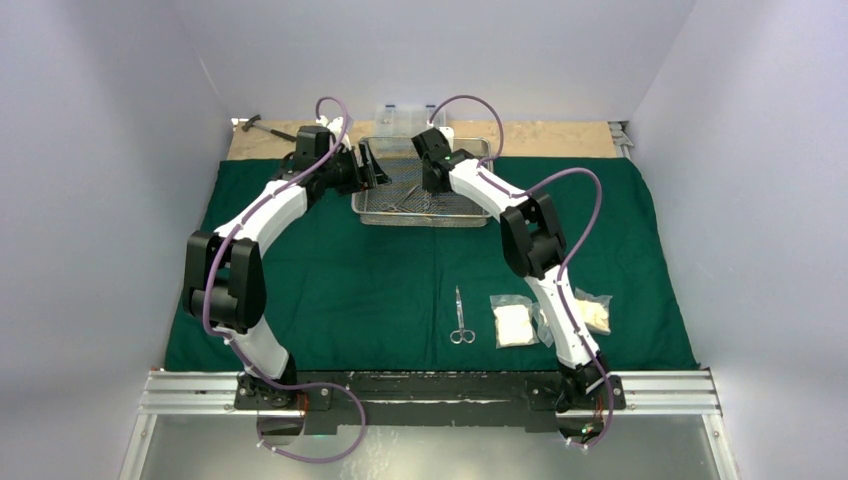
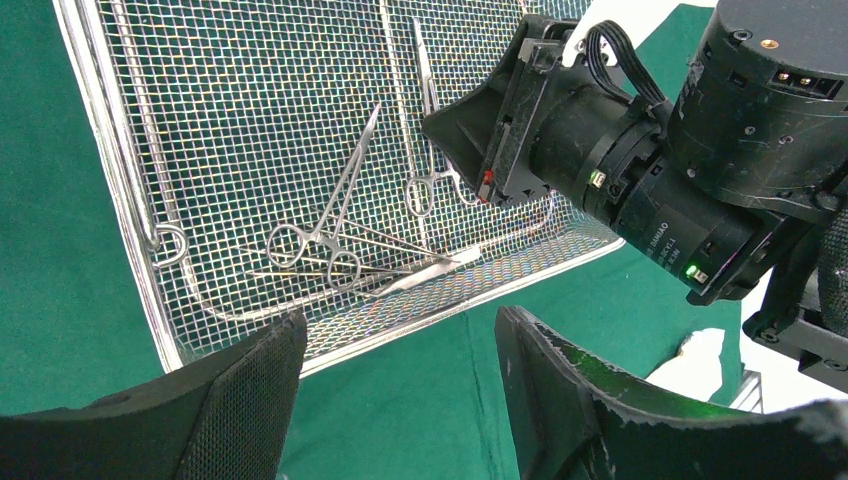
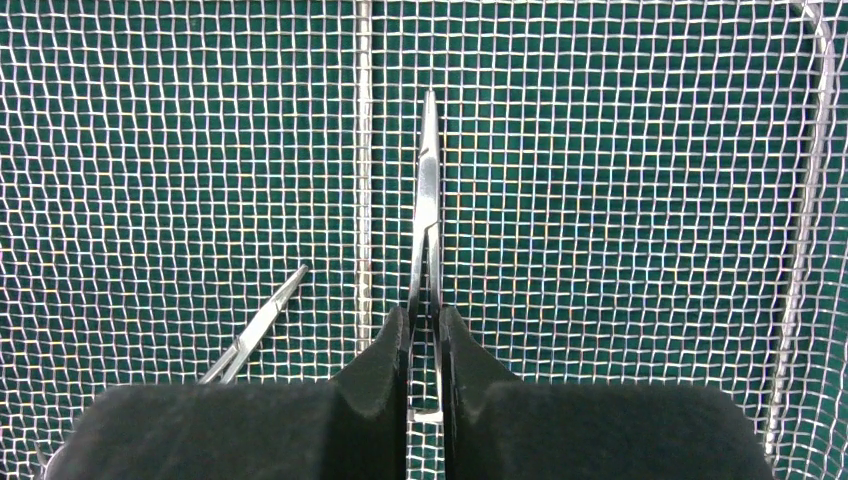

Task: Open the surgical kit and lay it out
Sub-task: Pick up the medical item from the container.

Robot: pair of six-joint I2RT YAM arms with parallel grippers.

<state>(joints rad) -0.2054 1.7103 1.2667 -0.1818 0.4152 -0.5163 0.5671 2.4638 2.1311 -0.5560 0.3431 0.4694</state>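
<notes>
The dark green cloth [image 1: 330, 280] lies spread flat on the table. The steel wire-mesh tray [image 1: 372, 214] stands at its far middle and holds several steel instruments [image 2: 330, 240]. My right gripper [image 3: 424, 318] is down in the tray, shut on a pair of slim steel scissors-like forceps [image 3: 428, 190] whose tip points away. It shows in the left wrist view too [image 2: 470, 130]. My left gripper [image 2: 400, 350] is open and empty, well above the tray's left side. A pair of scissors [image 1: 459, 316] and gauze packets [image 1: 514, 322] lie on the near cloth.
A clear plastic box [image 1: 395, 117] stands behind the tray. A small hammer [image 1: 262, 126] lies at the far left on the bare wood. More gauze [image 1: 596, 312] lies partly behind the right arm. Walls close in on the left, right and back.
</notes>
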